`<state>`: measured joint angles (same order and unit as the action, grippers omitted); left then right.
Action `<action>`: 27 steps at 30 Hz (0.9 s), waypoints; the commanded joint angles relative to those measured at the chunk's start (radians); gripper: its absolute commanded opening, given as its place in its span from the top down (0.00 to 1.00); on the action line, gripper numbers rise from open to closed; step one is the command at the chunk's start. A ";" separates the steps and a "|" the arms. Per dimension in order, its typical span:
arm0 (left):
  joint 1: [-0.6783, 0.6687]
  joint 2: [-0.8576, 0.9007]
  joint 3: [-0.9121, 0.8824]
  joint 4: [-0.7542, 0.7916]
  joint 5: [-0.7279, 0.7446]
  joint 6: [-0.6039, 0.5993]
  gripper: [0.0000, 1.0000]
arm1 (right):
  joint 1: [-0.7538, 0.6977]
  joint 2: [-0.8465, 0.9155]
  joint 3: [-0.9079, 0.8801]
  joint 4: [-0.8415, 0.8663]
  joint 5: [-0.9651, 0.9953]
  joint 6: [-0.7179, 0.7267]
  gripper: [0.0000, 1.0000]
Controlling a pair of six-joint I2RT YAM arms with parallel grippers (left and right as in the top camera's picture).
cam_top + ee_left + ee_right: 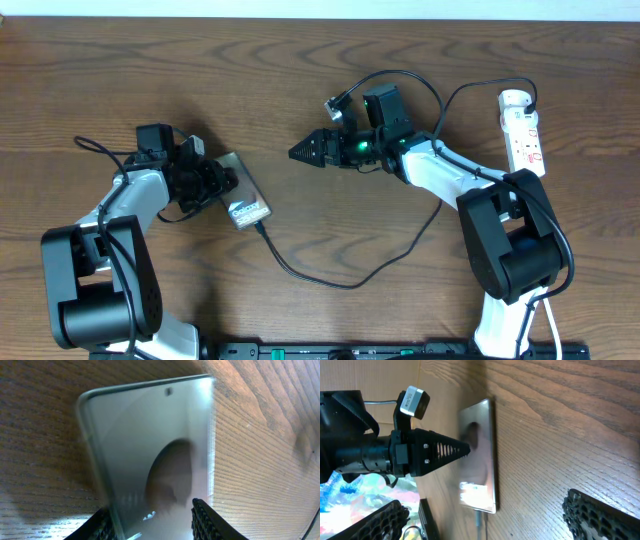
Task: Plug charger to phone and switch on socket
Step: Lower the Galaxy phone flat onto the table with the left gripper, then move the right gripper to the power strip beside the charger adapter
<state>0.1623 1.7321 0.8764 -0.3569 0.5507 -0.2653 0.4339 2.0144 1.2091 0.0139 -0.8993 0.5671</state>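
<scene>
Right claw (pixel 305 151): jaws wide, empty; in its wrist view both fingers sit at the frame corners with nothing between. It hovers mid-table and points left toward the phone (pixel 245 195).

Power strip (pixel 524 130) lies at the far right edge of the table (pixel 330 60), long axis running far to near. It sits well apart from the right claw, behind it and to the right, past the right arm (pixel 445 172). The right arm is much the nearer of the two.

Left claw (pixel 212 182): fingers are poised over the phone's face, not clamped across its width.

Charger cable (pixel 340 284) loops from the phone's near end round to the strip's far end. The connector looks seated; the plug is hard to make out. Where to press on the strip cannot be picked out at this size.
</scene>
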 commanded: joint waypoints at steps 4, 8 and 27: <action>0.000 -0.007 -0.005 -0.013 -0.009 0.006 0.48 | -0.003 0.002 0.006 -0.003 0.003 -0.019 0.01; 0.000 -0.007 -0.004 -0.027 -0.010 0.006 0.33 | -0.003 0.002 0.006 -0.004 0.003 -0.019 0.01; 0.000 -0.413 0.001 -0.073 0.096 -0.009 0.12 | -0.097 -0.177 0.241 -0.671 0.530 -0.249 0.01</action>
<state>0.1623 1.3846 0.8764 -0.4068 0.6228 -0.2653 0.3611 1.9430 1.3472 -0.5987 -0.5766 0.4126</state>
